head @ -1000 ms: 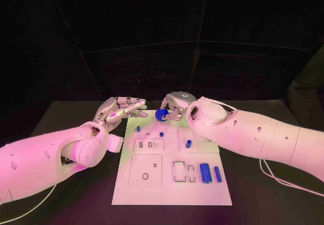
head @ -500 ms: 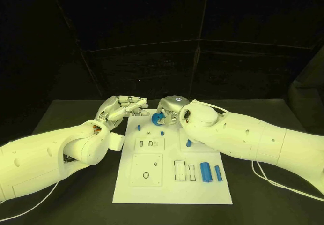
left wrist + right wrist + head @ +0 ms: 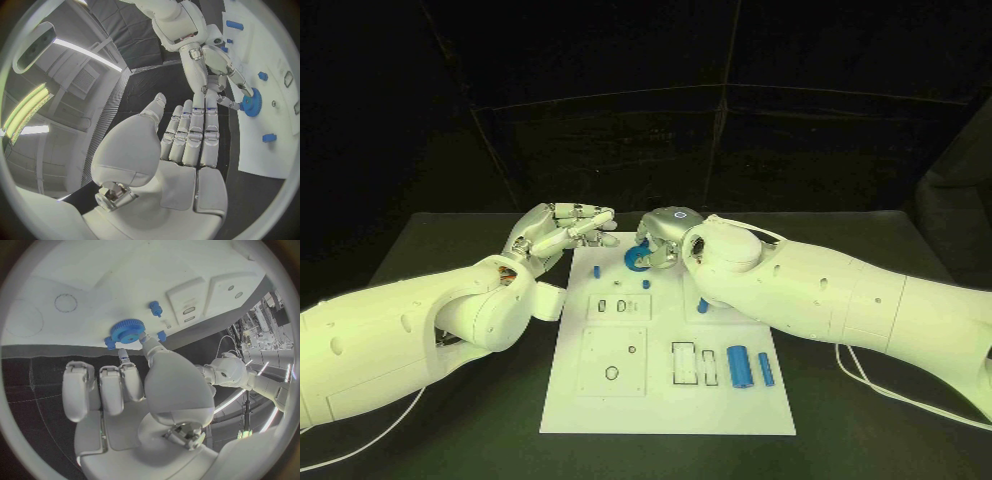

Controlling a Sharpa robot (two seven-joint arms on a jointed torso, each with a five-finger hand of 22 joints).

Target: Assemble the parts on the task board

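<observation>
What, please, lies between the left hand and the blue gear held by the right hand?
Nothing: in the head view, only bare task board separates the left hand from the blue gear.

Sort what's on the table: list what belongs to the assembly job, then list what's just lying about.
Job:
task board
blue gear, at the fingers of the right hand
blue pegs standing in the board
blue cylinders lying on the board

Lying about:
nothing

Right hand low, left hand higher, near together
</observation>
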